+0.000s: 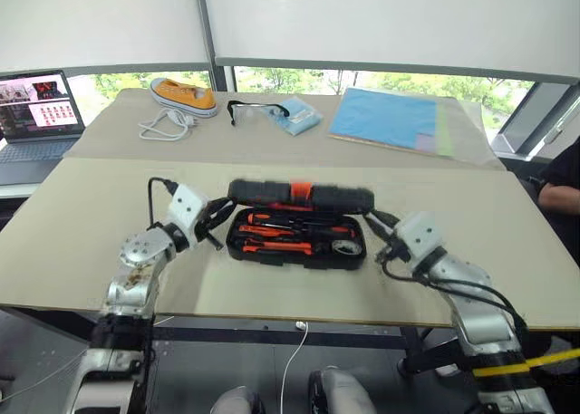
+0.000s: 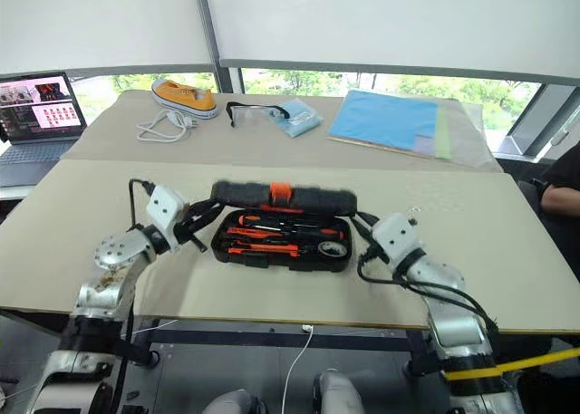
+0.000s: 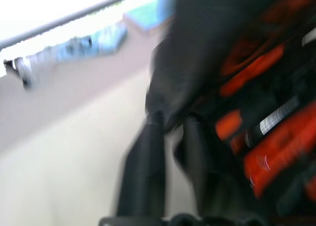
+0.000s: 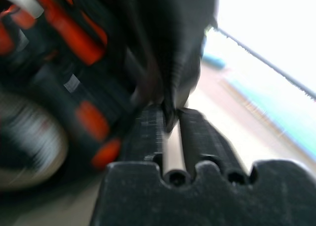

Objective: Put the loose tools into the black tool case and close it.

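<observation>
1. The step in hand looks like the closing: the black tool case [image 1: 297, 237] lies mid-table on the near tan table [image 1: 91, 215], its tray full of orange-and-black tools, and its lid [image 1: 300, 195] stands part-raised over the far edge (blurred, so probably swinging).

2. The left gripper [image 1: 214, 217] sits at the case's left end and the right gripper [image 1: 379, 227] at its right end. The wrist views show each pair of fingers slightly parted with the lid's edge at their tips; whether they grasp it or have let go I cannot tell.

3. Next move, as I judge it: bring the lid fully down over the tray, then press near the orange latch [image 1: 301, 192] until it catches. No tool may stick up, or the halves will not meet.

4. Count: one case, one latch, two grippers. No loose tool lies on the table near the case; the tools inside overlap too much to count reliably.

5. On a separate surface to the left: one laptop. On the far table: one orange shoe [image 1: 184, 95], one pair of safety glasses [image 1: 252, 111], one blue folder [image 1: 385, 118].
</observation>
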